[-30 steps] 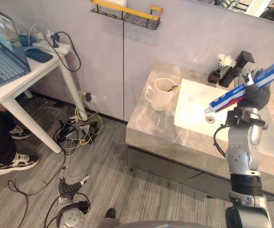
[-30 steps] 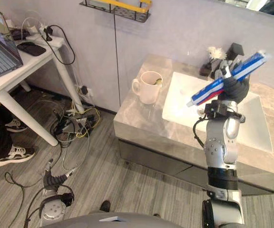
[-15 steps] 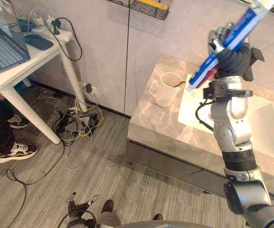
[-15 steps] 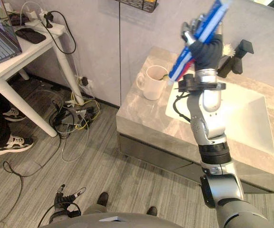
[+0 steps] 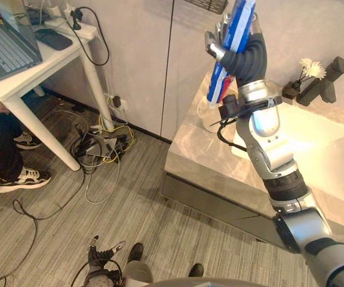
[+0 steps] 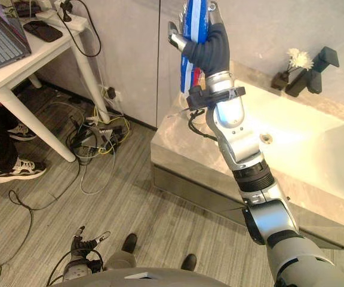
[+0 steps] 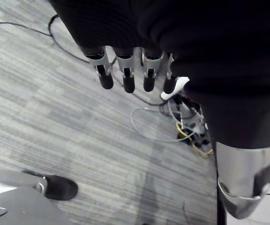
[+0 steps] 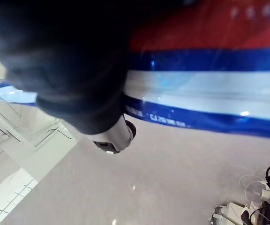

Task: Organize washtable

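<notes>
At the far left I see a white table [image 5: 48, 67] with an open laptop [image 5: 8, 51] on it, and under its edge a person's leg ending in a sneaker [image 5: 18, 178]. Just right of the table leg a tangle of cables [image 5: 100, 146] lies on the grey floor. My left hand [image 7: 127, 75] hangs low over that floor, fingers loose and holding nothing.

Toward the middle, my right hand [image 5: 243, 57] is raised high in front of the wall, clenched round the toothpaste tube [image 5: 236, 21]. The blue, white and red tube stands close to upright, one end past the top of the view and the other pointing down in front of a white mug [image 5: 208, 122]. The mug sits on the left end of the grey stone countertop [image 5: 196, 155].

Further right the white sink basin [image 5: 315, 149] is set into the counter. Behind it stand a small vase with a white flower [image 5: 306, 69] and, just beside that, the black faucet [image 5: 327, 81].
</notes>
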